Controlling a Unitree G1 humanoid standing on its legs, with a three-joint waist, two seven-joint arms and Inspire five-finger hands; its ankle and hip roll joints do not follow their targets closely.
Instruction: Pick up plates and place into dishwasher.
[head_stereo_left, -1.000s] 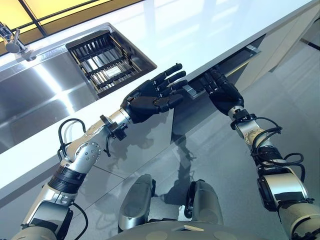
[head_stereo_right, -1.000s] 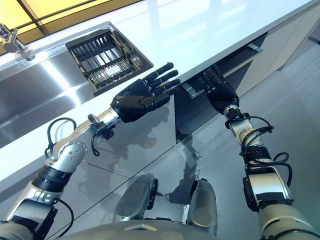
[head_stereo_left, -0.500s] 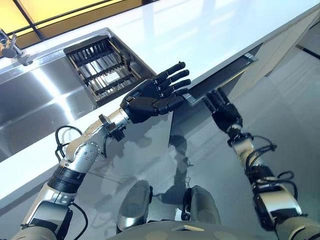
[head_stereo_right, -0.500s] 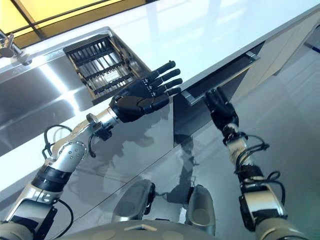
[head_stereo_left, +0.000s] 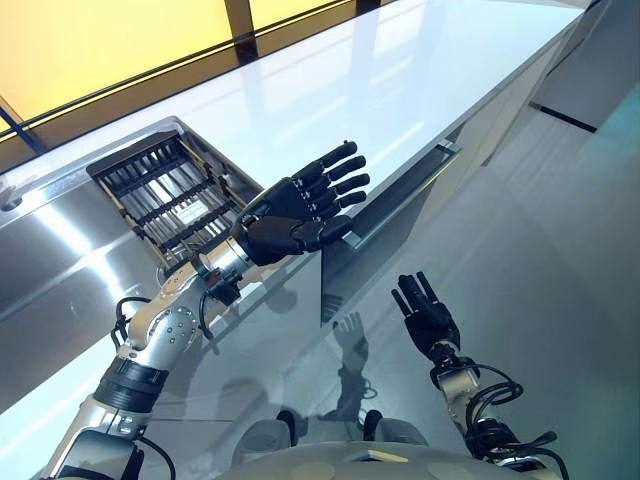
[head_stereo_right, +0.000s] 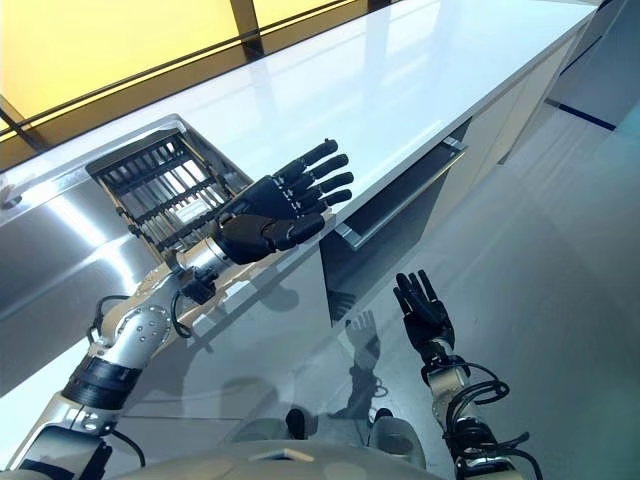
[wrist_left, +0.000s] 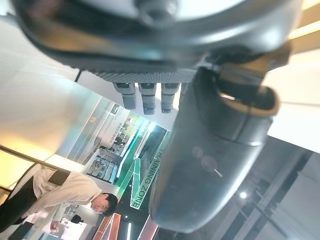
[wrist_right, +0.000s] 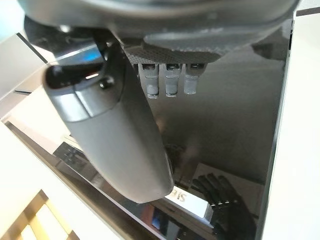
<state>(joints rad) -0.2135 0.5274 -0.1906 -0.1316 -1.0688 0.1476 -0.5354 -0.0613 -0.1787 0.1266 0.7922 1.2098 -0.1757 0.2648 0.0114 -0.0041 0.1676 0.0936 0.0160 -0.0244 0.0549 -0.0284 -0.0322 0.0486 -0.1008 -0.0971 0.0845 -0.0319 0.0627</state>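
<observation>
Overhead, the left robot hand (head_stereo_left: 295, 212) hovers spread and empty above the table (head_stereo_left: 400, 90); the right robot hand (head_stereo_left: 425, 315), fingers straight, faces the dark dishwasher door (head_stereo_right: 385, 235).

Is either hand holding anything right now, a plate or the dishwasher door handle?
Nothing is held. The left hand hovers open over the white countertop; the right hand is open, apart from the dark dishwasher door.

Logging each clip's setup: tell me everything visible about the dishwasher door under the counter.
The dishwasher door is a dark, glossy panel set under the white countertop, flanked by pale cabinet fronts. A long silvery bar handle runs along its top edge. It stands shut. Nothing touches it: the right hand hangs open below, the left hand open above the counter edge.
</observation>
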